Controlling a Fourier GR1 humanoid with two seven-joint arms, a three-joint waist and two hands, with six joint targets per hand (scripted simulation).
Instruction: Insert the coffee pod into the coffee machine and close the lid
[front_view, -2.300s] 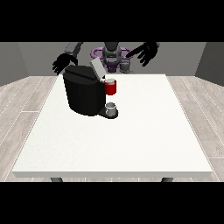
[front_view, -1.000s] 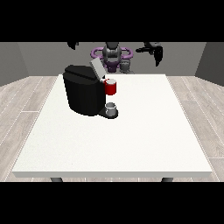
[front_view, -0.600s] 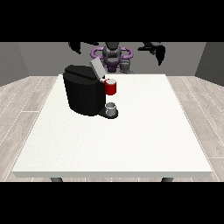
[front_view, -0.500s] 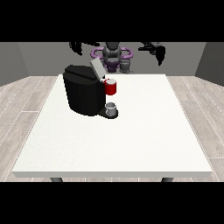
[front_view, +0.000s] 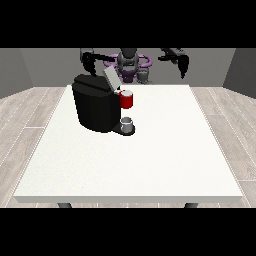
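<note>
The black coffee machine (front_view: 95, 107) stands on the white table (front_view: 150, 160), left of its middle. Its grey lid (front_view: 110, 77) is tilted up and open. A red pod holder (front_view: 126, 100) juts from the machine's front, and a small grey cup-shaped thing (front_view: 127, 122) sits on the base under it. The hand at the view's left (front_view: 90, 61) hangs in the air behind and above the machine, fingers pointing down, holding nothing. The hand at the view's right (front_view: 181, 62) hangs above the table's far edge, fingers drooping, also holding nothing. Neither hand touches the machine.
The robot's torso (front_view: 129, 65) with purple parts stands behind the table's far edge. A small grey object (front_view: 144, 75) shows next to the torso. Wooden floor surrounds the table.
Both hands rose, the one at the view's left from beside the machine's top, 2.3 s ago. Over the last second they have come slightly lower, their fingers turned downward. The machine and lid have not moved.
</note>
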